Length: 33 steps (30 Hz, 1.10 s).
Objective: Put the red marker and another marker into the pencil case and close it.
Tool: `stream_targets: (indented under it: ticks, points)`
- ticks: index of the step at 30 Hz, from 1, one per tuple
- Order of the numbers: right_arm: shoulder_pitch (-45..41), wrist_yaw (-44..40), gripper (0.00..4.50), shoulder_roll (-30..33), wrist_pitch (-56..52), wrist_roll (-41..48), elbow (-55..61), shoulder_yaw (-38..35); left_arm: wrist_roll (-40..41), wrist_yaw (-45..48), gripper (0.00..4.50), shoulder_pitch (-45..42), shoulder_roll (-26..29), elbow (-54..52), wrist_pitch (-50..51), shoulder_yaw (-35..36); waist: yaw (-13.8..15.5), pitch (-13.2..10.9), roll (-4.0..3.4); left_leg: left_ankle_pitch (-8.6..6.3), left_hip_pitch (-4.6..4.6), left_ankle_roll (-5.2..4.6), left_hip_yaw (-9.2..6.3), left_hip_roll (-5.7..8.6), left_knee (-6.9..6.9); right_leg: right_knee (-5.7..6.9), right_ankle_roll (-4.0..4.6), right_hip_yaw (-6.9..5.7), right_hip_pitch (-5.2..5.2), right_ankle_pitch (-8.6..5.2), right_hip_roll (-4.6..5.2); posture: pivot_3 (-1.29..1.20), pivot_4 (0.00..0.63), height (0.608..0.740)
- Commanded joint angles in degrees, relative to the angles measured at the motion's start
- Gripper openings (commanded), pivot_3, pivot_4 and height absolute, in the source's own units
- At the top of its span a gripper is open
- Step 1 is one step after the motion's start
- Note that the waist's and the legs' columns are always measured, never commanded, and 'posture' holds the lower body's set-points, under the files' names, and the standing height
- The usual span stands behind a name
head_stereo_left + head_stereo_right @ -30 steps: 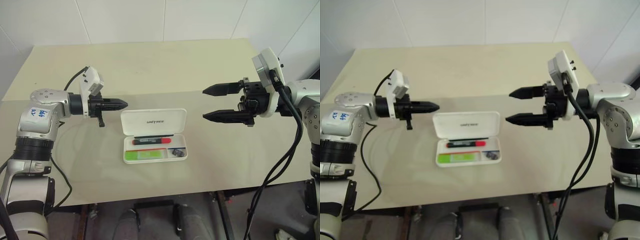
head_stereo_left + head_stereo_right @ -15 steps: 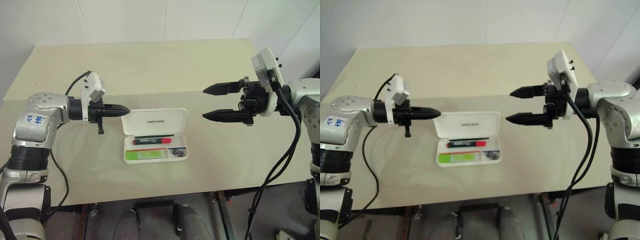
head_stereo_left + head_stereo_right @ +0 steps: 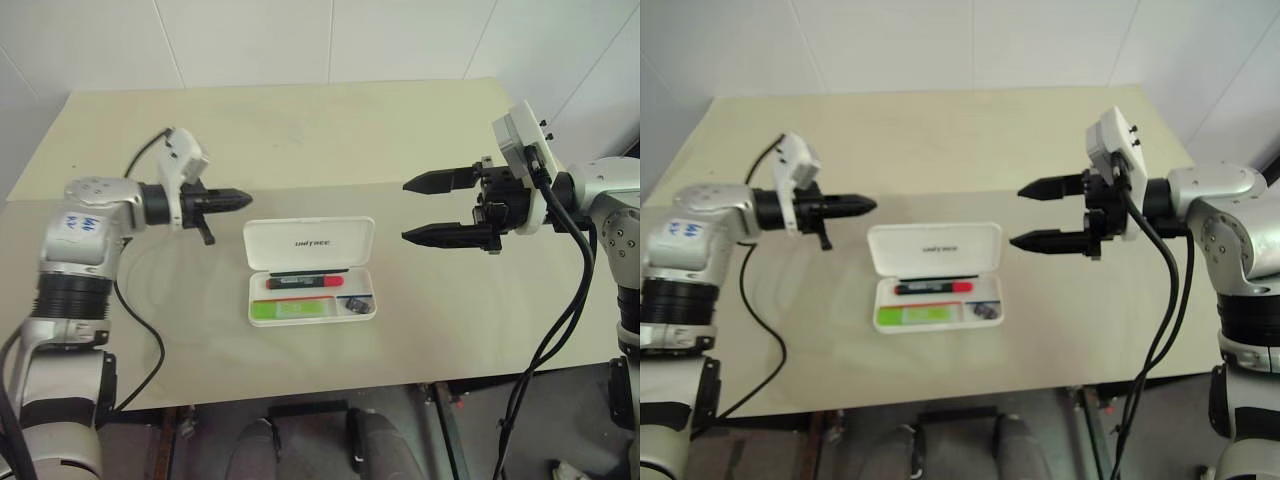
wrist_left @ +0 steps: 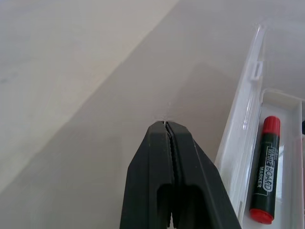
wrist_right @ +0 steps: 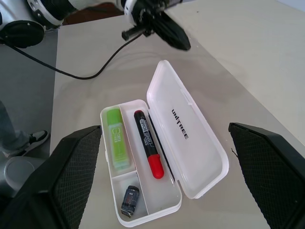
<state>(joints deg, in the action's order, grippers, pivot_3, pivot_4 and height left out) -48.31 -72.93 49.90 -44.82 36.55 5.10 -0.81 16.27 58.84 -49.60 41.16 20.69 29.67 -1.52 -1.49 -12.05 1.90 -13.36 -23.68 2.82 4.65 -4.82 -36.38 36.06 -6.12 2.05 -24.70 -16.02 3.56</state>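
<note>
- left gripper (image 3: pixel 243 198): fingers pressed together, nothing between them. Hangs over the table (image 3: pixel 300 130), pointing right, tip just left of and slightly beyond the far-left corner of the open lid. Not touching the case.
- pencil case (image 3: pixel 309 243): open, mid-table, between the two grippers and nearer than both. Lid lies flat on the far side, tray on the near side.
- red marker (image 3: pixel 303 283): in the tray's far slot, lying left-right, red cap to the right, right beside the hinge.
- light-green marker (image 3: pixel 290 310): in the tray's near slot, left part, parallel to the red marker.
- small dark object (image 3: pixel 353 304): in the tray's near-right compartment, right of the green marker.
- right gripper (image 3: pixel 427 209): fingers spread wide, empty. Hovers right of the case and above table level, pointing left; the nearer fingertip sits just off the lid's far-right corner, apart from it.
- right wrist view: case seen whole between that gripper's two fingers (image 5: pixel 62 176), both markers inside, lid up and open.
- Both markers are in; case not closed.
</note>
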Motion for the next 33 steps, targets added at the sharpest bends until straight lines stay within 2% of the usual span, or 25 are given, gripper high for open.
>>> stream_targets:
  ticks: [1,6,12,25,33]
  points:
    - [-0.9,0.1,4.50,0.5,0.8,0.7,1.5,-1.5,-1.1,0.4,0.03,-2.9,-1.7,3.6,-2.3,-0.3,0.0,0.0,0.00,0.00,-0.01,0.00,0.00,0.00,0.00,-0.01,0.00,0.00,0.00,0.00,0.00,0.00,0.150,0.740]
    - [-0.3,0.6,4.50,1.0,0.4,0.7,2.0,-2.0,0.7,3.4,0.03,-2.9,-2.7,1.2,-1.7,0.0,-0.1,0.0,0.00,-0.01,-0.07,-0.02,0.00,0.00,0.01,-0.03,-0.01,0.00,-0.06,0.00,-0.01,0.00,0.150,0.740]
    - [-0.5,1.0,4.50,0.9,0.7,0.6,1.8,-2.1,1.7,6.6,0.03,2.4,-0.1,-7.5,2.0,-0.7,-0.2,0.0,0.00,-0.01,-0.06,-0.02,0.01,0.00,0.00,-0.02,-0.01,0.01,-0.05,0.00,0.00,0.00,0.150,0.740]
    - [-1.3,1.2,4.50,0.5,1.7,0.0,0.9,-1.6,3.3,5.4,0.03,11.1,2.0,-22.9,8.2,-0.7,-0.2,0.0,0.00,-0.02,-0.04,-0.03,-0.01,0.00,-0.06,0.00,-0.02,0.04,-0.02,0.01,0.00,0.00,0.150,0.740]
    - [-1.3,1.2,4.50,0.5,2.1,-0.6,0.5,-1.3,5.5,7.2,0.03,12.6,4.0,-26.3,9.4,0.2,-0.1,0.0,0.00,-0.03,-0.03,-0.06,0.00,0.00,-0.07,0.00,-0.02,0.06,-0.02,0.01,0.00,0.00,0.150,0.740]
